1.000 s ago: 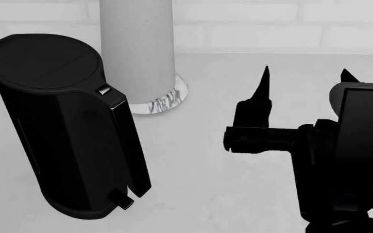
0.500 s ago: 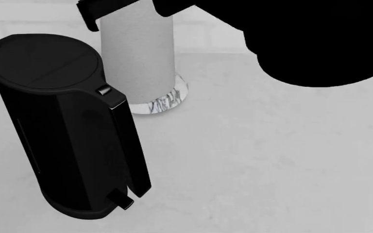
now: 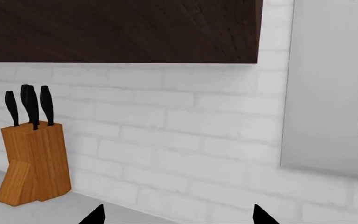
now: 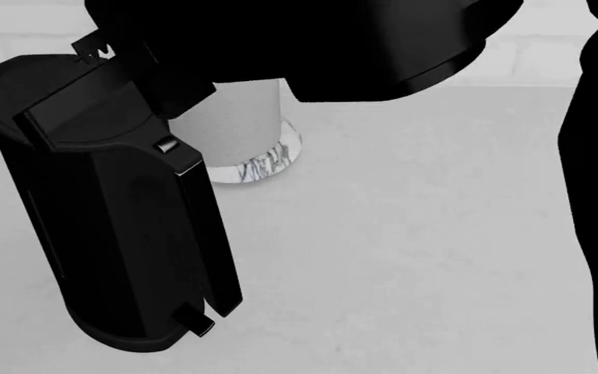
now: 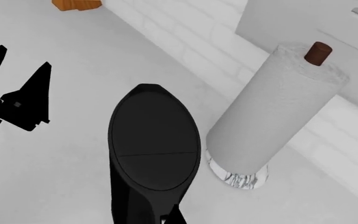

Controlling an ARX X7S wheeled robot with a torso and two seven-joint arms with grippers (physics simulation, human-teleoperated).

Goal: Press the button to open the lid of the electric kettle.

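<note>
My right arm (image 4: 310,47) fills the upper part of the head view, a black mass reaching across over the lid (image 4: 65,105) of the electric kettle (image 4: 112,226), which stands on the pale worktop (image 4: 413,257) at the left. The button (image 4: 165,145) shows as a small silvery tab at the rim where the handle (image 4: 208,234) meets the lid, uncovered and just beside the arm's edge. From the right wrist, the lid lies flat and closed, its seam straight across, with the paper towel roll (image 5: 272,121) just beside the kettle. The right gripper (image 5: 17,100) has 2 fingers (image 5: 33,93) closed together, holding nothing. On the left gripper (image 3: 175,217) I see 2 released tips, facing a knife block (image 3: 33,163) by the brick wall.
</note>
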